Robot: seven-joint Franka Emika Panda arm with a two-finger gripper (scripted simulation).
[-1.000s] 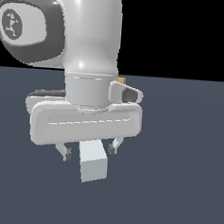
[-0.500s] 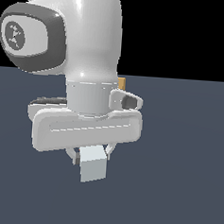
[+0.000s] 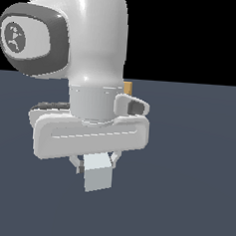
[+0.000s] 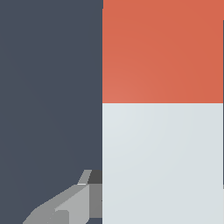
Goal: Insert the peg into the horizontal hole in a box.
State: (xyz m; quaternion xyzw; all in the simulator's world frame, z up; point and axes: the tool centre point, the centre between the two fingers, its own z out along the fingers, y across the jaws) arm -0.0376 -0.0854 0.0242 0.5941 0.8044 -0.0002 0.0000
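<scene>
In the exterior view my gripper (image 3: 96, 163) hangs under the wide white hand, shut on the peg (image 3: 97, 174). The peg's white square end faces the camera and shows between the two fingers (image 3: 77, 165). In the wrist view the peg (image 4: 162, 162) fills much of the picture, white near the hand and orange-red at its far end (image 4: 162, 52), with one grey finger (image 4: 74, 203) beside it. Only a small tan sliver of the box (image 3: 128, 86) peeks out behind the arm. The hole is hidden.
The big white arm links (image 3: 90, 43) block part of the exterior view. A flat dark grey-blue floor (image 3: 195, 185) spreads around the gripper, with black background above it.
The hand has sunk slightly and tilted a little, and the fingers have closed on the peg. The peg stays in nearly the same spot.
</scene>
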